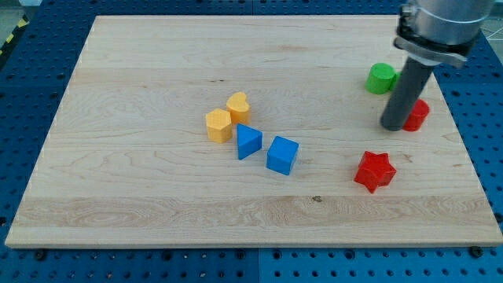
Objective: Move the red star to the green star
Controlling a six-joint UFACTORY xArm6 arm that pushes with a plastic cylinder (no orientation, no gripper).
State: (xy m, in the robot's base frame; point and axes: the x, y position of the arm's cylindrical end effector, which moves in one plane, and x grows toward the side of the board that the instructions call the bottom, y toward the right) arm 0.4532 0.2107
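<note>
Red star point(374, 170) sits nearest, toward the view's bottom right, alone on the board point(141, 196); its points spread evenly, so there's no clear long axis or heading. Mid-board cluster: blue cube point(282, 154), blue triangle point(248, 141), two yellow blocks point(218, 125). My tip point(392, 126), a bare rod gripping nothing, is planted above the star, touching a red block point(416, 115), probably staging a push. A green block point(381, 78) lies beyond; no green star is identifiable.

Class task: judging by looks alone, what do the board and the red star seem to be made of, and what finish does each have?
Board: looks like pale wood, matt, with visible grain lines and a small dark knot. Red star: evenly coloured with a slight sheen, so painted wood or plastic; the view cannot settle which. My tip is apart from it, toward the view's top.
</note>
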